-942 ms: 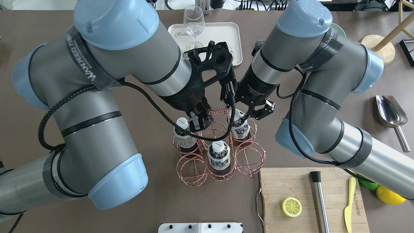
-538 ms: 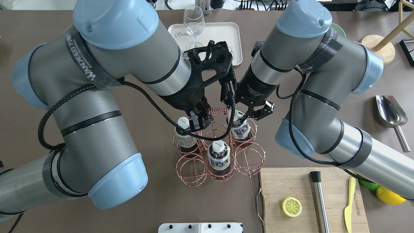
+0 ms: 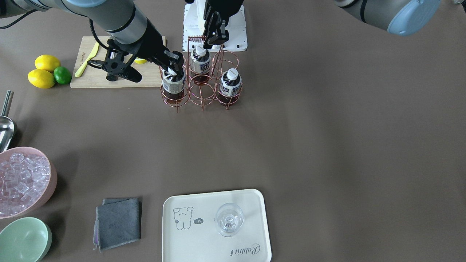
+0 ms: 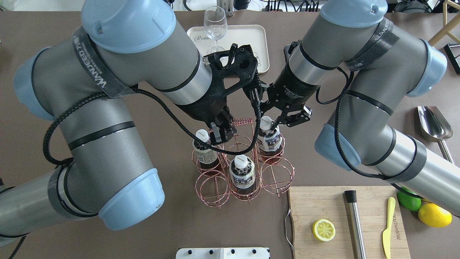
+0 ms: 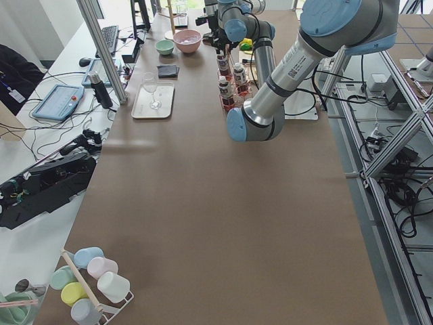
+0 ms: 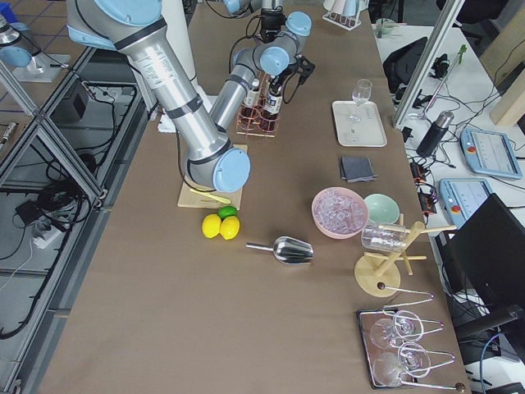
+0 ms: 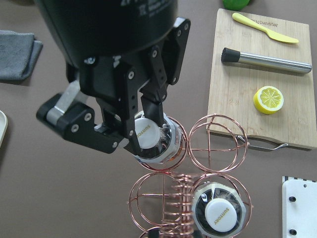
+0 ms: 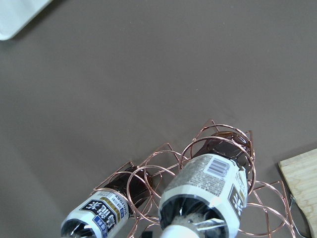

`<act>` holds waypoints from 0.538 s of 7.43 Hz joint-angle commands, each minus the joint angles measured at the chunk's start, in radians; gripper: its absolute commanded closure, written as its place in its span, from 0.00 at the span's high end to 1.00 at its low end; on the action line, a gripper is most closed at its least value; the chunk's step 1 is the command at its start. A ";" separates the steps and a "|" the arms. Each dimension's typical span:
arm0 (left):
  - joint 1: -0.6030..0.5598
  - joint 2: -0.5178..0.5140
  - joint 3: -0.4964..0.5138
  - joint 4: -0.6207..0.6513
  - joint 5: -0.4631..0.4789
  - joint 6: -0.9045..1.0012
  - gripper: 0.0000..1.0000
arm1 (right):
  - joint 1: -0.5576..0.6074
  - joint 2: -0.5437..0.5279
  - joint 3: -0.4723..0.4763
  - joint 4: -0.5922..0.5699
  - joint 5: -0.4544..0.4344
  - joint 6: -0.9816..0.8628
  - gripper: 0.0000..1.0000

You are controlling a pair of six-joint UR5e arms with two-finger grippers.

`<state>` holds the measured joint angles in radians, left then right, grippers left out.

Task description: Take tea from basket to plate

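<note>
right gripper (image 7: pixel 146 134): closed on the white cap and neck of one tea (image 4: pixel 270 141), coming from above because the wire rings leave only the top of the bottle free to grab.
tea: stands in a corner cell of the basket (image 4: pixel 277 177), in the row toward the plate and on the robot's right. its lower body sits inside the ring, leaning a little, so i judge it not yet clear of the rack.
left gripper (image 4: pixel 220 133): looks clamped on one end of the coiled wire handle (image 4: pixel 243 122), most likely to pin the light rack down so it does not rise with the bottle.
other bottles (image 4: pixel 242 174): two more, one in the middle cell of the row nearer the robot, one in the far-row corner on the robot's left. both are capped and ungripped.
plate (image 3: pixel 189 247): well apart from the basket, across the table from the robot, with no tea on it.
wine glass (image 3: pixel 228 219): stands on the plate to one side, so the bare part by the bear drawing looks the safer landing spot.
step in hand: the pull straight up out of the cell.
risk: a tilted lift may snag the label on the ring or tug the basket along.
</note>
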<state>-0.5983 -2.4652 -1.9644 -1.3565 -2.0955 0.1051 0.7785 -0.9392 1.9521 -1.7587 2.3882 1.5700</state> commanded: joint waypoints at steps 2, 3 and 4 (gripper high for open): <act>0.000 0.000 -0.002 0.000 -0.005 -0.001 0.00 | 0.158 0.000 0.067 -0.022 0.153 -0.025 0.00; 0.000 0.000 -0.005 0.000 -0.005 -0.001 0.00 | 0.194 0.002 0.074 -0.021 0.181 -0.025 0.00; -0.006 0.000 -0.008 0.000 -0.008 -0.001 0.00 | 0.220 0.029 0.059 -0.021 0.199 -0.031 0.00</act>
<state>-0.5987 -2.4651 -1.9679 -1.3560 -2.0996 0.1043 0.9428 -0.9372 2.0184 -1.7800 2.5437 1.5456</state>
